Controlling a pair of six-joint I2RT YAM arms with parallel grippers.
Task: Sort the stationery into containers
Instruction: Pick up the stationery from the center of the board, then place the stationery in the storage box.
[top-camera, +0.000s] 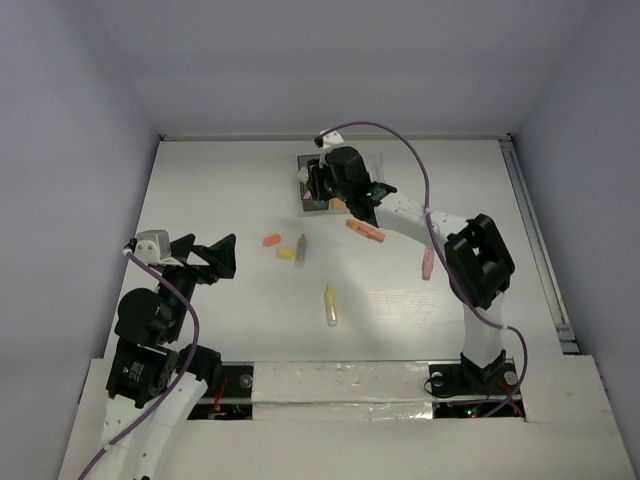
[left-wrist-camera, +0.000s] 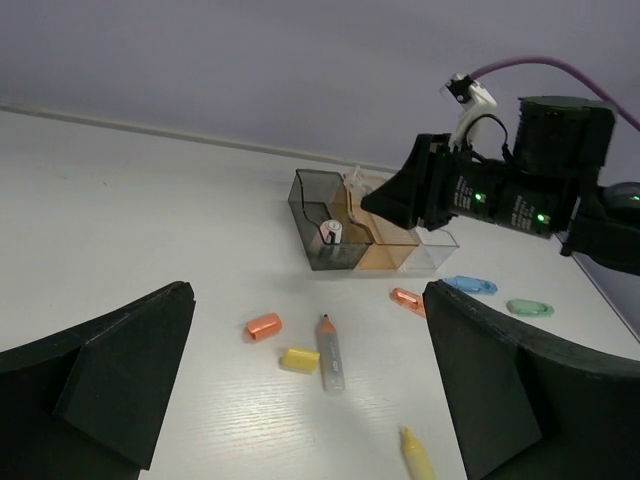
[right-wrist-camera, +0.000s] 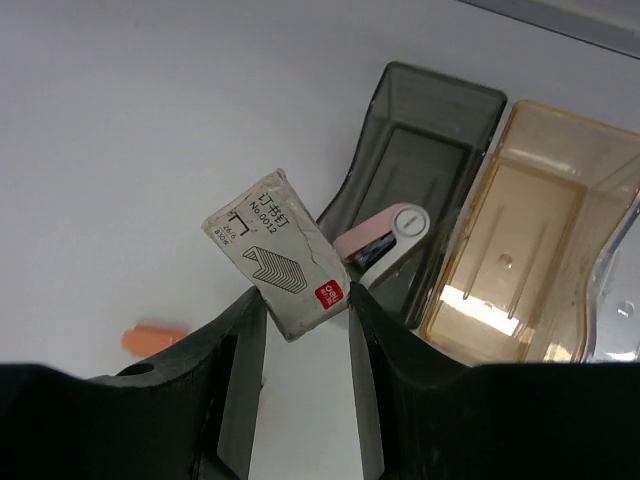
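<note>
Grey bin (right-wrist-camera: 382, 165): I see pink marker (right-wrist-camera: 385, 228) with white cap lying inside. Orange bin (right-wrist-camera: 560, 118) next to it, clear bin (right-wrist-camera: 625, 300) beyond.

Right gripper (right-wrist-camera: 305, 300) pinching small white printed box (right-wrist-camera: 280, 255), tilted, beside grey bin's wall; whether over bin, can't tell.

Left gripper (top-camera: 207, 252) spread wide, holding nothing, well apart from bins.

Loose on table (top-camera: 220, 190): orange eraser (left-wrist-camera: 263, 326), yellow eraser (left-wrist-camera: 299, 359), grey marker (left-wrist-camera: 330, 355), yellow marker (left-wrist-camera: 417, 455).

Right wrist hides bins in top view.

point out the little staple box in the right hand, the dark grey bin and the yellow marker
staple box (right-wrist-camera: 285, 255): right wrist view, on its printed label face
dark grey bin (right-wrist-camera: 425, 160): right wrist view, on its bare floor
yellow marker (top-camera: 330, 305): top view, middle of its barrel
</note>
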